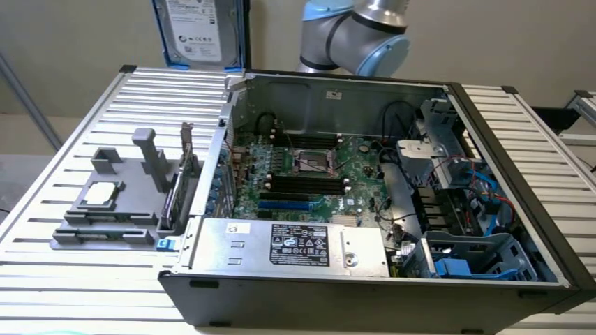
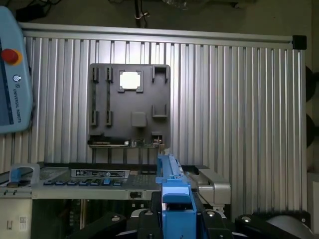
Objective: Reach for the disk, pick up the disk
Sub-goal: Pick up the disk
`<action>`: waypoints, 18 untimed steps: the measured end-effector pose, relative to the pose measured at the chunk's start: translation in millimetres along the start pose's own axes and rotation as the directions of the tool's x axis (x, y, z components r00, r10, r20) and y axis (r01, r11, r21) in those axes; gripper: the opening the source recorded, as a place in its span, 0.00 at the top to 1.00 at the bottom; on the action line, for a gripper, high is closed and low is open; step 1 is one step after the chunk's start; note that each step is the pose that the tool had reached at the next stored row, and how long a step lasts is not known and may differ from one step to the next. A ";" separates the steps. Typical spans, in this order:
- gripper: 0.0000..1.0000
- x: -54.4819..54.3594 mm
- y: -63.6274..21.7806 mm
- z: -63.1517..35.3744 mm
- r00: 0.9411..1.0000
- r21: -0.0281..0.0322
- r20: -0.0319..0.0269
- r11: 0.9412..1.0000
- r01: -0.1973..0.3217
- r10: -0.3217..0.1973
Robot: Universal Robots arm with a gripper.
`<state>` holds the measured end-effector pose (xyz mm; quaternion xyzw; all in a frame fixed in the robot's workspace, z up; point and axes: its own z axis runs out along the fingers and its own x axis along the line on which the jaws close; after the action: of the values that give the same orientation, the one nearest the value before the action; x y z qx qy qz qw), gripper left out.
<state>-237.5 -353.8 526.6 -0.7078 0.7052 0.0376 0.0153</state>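
Ribbed metal table (image 1: 84, 91), with an open computer case (image 1: 373, 293) sitting on it, lid off. Motherboard (image 1: 308, 174) is exposed and the labelled power supply box (image 1: 289, 244) is at the near edge.

Hand (image 2: 175, 221): partly closed, clamped on the disk (image 2: 172, 184). In the wrist view the black fingers (image 2: 144, 219) sit on either side of the blue carrier. The disk is edge-on to the camera and sticks straight out ahead of the hand.

In the exterior view the disk (image 1: 197, 31) is upright and outside the case, at the table's far edge. Its white label faces the camera and the blue frame runs down both sides. It is to the exterior view's left of the arm (image 1: 359, 31). I can't tell whether its lower edge clears the table.

Under the hand, just past the disk's tip, is the case rim. Further out from the hand, a grey holder tray (image 2: 129, 104) lies flat on the table, apart from the disk. A small square chip (image 2: 130, 79) is seated in one tray pocket. In the exterior view the same tray (image 1: 102, 209) and chip (image 1: 100, 194) are beside the case, on the exterior view's left. A card (image 1: 177, 188) stands on edge between the tray and the case wall.

Well off to one side of the hand, the robot's control pad (image 2: 12, 74) with its red button (image 2: 11, 56) is at the table edge.
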 end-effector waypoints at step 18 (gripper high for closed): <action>0.67 16.0 -81.5 -3.8 1.000 -0.003 0.002 1.000 0.000 0.000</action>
<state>-155.9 -369.7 526.6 -0.7078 0.7052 0.0391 0.0149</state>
